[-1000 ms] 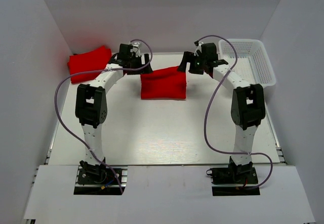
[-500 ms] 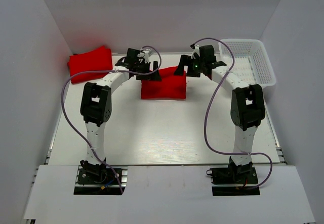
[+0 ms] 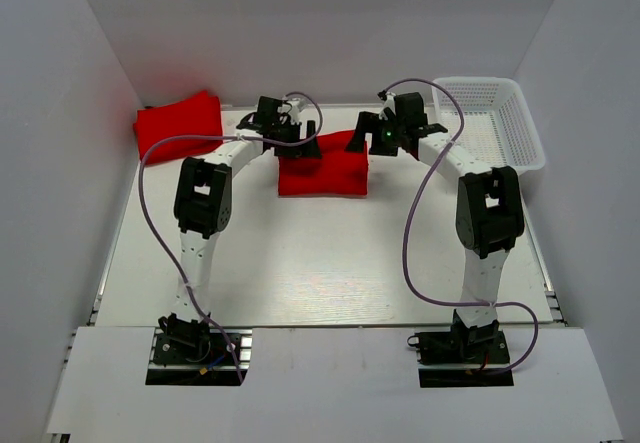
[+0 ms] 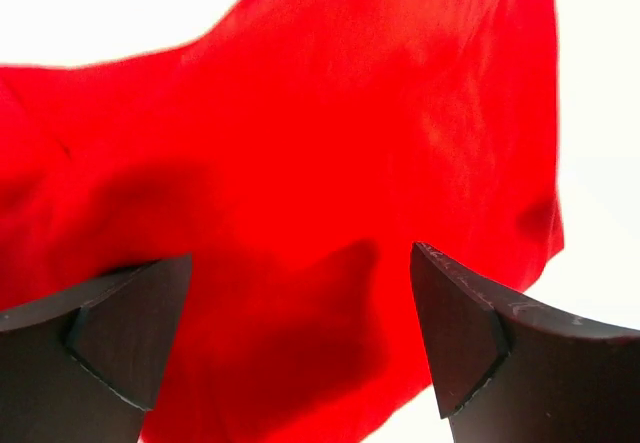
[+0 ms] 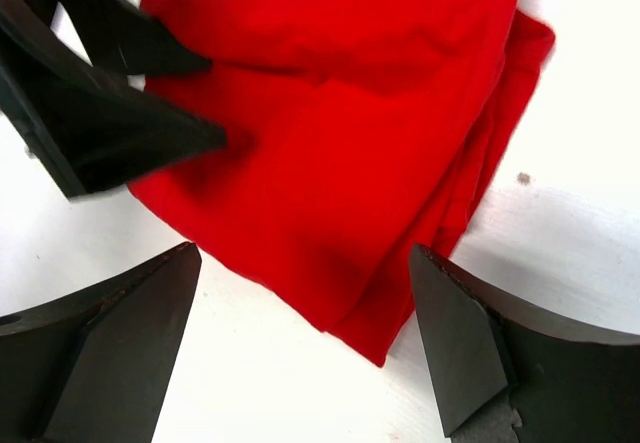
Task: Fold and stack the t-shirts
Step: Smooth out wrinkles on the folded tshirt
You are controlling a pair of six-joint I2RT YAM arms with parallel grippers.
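Note:
A folded red t-shirt [image 3: 322,173] lies in the middle of the table, and a second folded red t-shirt [image 3: 180,123] lies at the back left. My left gripper [image 3: 303,143] hovers open over the middle shirt's back left corner; in the left wrist view red cloth [image 4: 300,163] fills the space beneath and between its dark fingers [image 4: 110,343]. My right gripper [image 3: 364,133] hovers open over the back right corner. The right wrist view shows that shirt's layered corner [image 5: 350,153] between its fingers [image 5: 480,353], with the left gripper's fingers [image 5: 110,113] across the cloth.
A white mesh basket [image 3: 500,128] stands at the back right, just beyond the right arm. White walls close in the table on the left, back and right. Purple cables loop from both arms.
My left arm has shifted slightly right and lowered over the middle shirt's back edge. My right gripper has shifted slightly toward the front of the table. Both stay open.

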